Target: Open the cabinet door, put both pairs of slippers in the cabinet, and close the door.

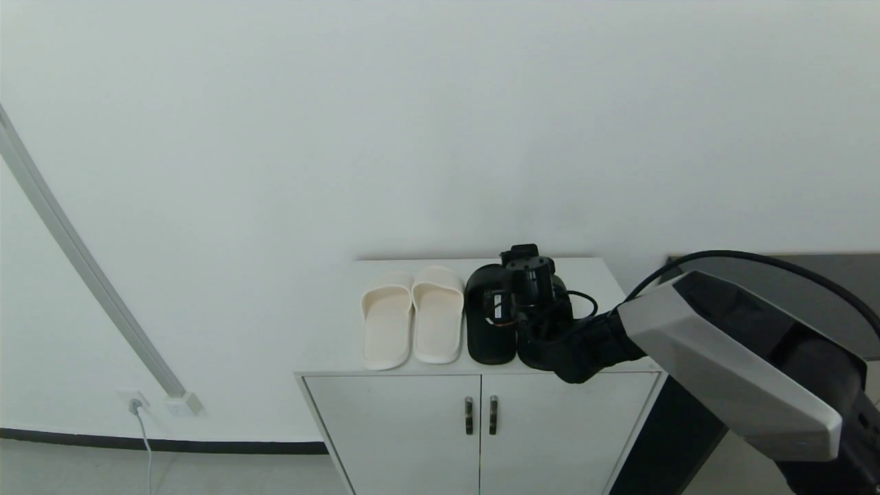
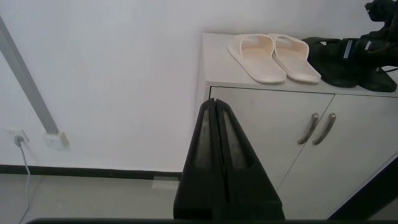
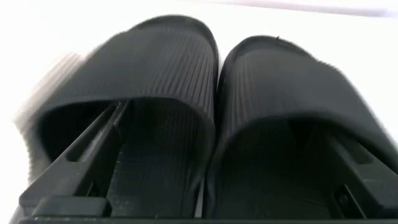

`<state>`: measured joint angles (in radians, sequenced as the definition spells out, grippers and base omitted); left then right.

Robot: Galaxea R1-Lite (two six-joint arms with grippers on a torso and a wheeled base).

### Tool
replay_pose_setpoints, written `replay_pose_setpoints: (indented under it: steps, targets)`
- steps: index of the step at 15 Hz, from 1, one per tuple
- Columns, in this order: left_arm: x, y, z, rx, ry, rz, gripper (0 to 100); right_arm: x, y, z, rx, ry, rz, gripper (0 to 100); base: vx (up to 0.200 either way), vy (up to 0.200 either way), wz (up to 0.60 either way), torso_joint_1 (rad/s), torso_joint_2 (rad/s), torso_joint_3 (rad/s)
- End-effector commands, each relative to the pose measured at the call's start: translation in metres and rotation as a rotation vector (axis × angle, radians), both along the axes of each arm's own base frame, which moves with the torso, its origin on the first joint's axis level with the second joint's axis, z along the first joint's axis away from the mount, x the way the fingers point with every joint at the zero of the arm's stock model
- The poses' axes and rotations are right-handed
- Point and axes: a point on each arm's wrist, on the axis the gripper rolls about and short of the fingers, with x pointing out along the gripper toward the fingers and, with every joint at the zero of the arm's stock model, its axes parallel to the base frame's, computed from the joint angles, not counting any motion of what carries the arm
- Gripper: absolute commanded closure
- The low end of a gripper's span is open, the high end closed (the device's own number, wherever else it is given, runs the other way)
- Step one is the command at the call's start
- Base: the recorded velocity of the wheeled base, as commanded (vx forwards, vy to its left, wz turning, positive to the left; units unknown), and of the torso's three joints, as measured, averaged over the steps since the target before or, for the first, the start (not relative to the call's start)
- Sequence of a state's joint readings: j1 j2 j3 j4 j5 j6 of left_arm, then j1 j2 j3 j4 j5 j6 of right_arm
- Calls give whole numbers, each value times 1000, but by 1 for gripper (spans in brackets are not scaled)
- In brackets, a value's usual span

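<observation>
Nothing of the task is judged done: the cabinet doors [image 1: 405, 426], lower centre of the head view, are shut, with the white slippers [image 1: 412, 323] and black slippers [image 1: 489, 323] side by side on the cabinet top [image 1: 330, 357]. The right gripper [image 3: 214, 155] is spread wide, one finger under each black strap, nothing pinched. The left gripper [image 2: 216, 143] is pressed together, empty, at lower centre of the left wrist view.

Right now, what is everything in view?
cabinet: 1, white, against the wall, doors shut
cream slippers: 2, cream, side by side on the cabinet top
black slippers: 2, black, cabinet top, right of the cream pair
door handles: 2, grey metal, where the doors meet
wall socket: 1, white, low on the wall, cable plugged in
conduit: 1, grey, slanting down the wall
left tool: 1, black, shut, apart from the cabinet
right tool: 1, black, open, one finger inside each black slipper
</observation>
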<state>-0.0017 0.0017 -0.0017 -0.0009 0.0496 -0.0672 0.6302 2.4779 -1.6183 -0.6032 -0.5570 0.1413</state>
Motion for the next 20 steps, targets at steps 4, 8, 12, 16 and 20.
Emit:
replay_pose_setpoints:
  steps: [4,8,12,16,20]
  targets:
    - [0,0,0,0,1,1,100,19,-2,-9,7,-6,-25,0,0,0,0,0,0,0]
    - [0,0,0,-2,1,1,100,26,0,-12,17,-17,-31,100,0,0,0,0,0,0]
    - [0,0,0,-2,-1,1,100,26,-1,-14,16,-13,-33,100,0,0,0,0,0,0]
    - [0,0,0,-3,1,0,100,12,-2,15,33,-39,-32,100,0,0,0,0,0,0]
    - [0,0,0,-3,1,1,100,-45,-9,66,39,-50,40,100,0,0,0,0,0,0]
